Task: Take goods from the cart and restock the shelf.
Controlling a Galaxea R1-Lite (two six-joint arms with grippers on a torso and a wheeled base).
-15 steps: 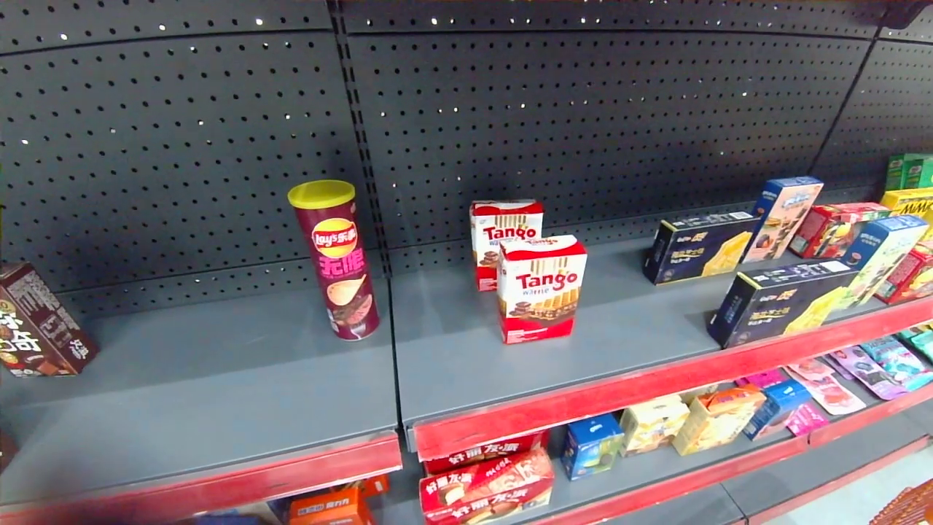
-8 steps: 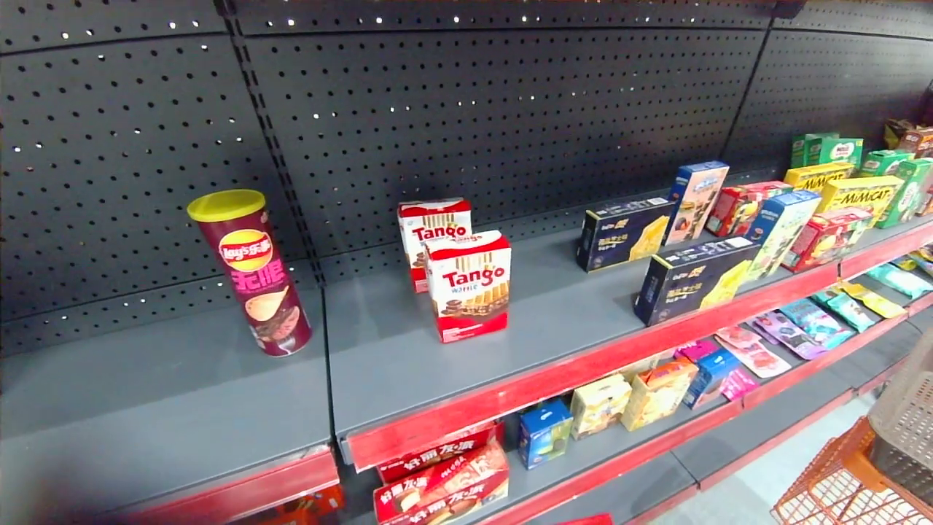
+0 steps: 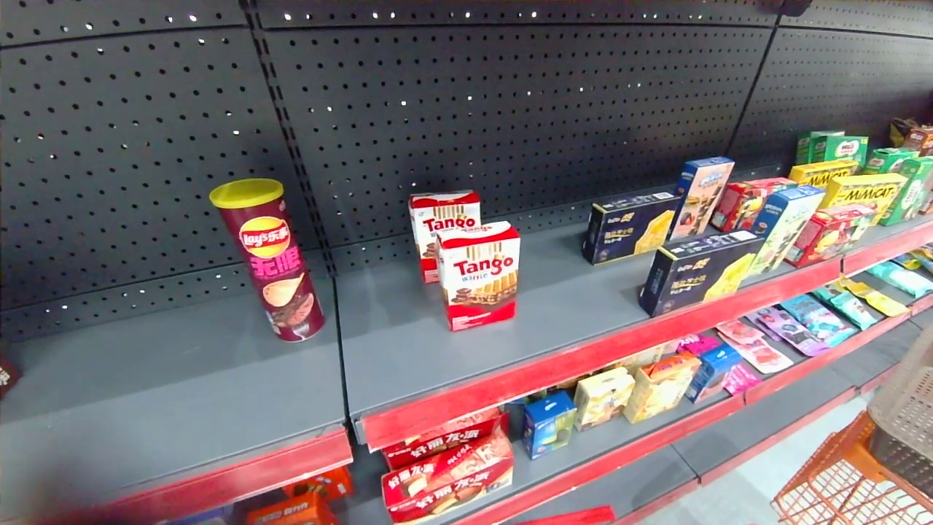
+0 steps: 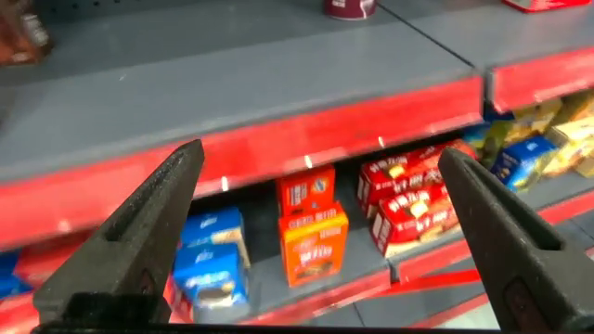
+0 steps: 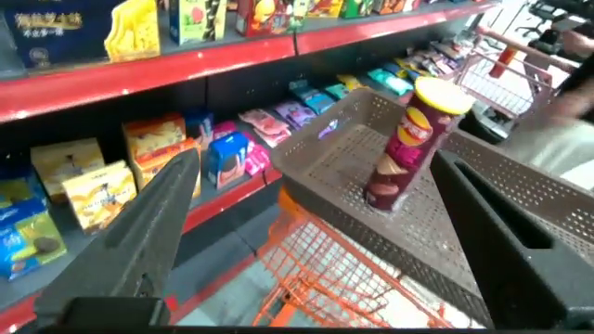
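On the grey upper shelf stand a maroon chip can with a yellow lid and two red-and-white wafer boxes, one behind the other. In the right wrist view, a second maroon chip can stands slightly tilted in a brown perforated basket on the orange wire cart. My right gripper is open, short of that can and holding nothing. My left gripper is open and holds nothing, facing the shelf's red front edge.
Dark blue boxes and several colourful boxes line the shelf's right part. The lower shelf holds red boxes, orange boxes and snack packs. The cart corner and basket stand at the lower right.
The head camera has swung to the right, bringing the cart and basket into view at the lower right. The goods on the shelf have not moved.
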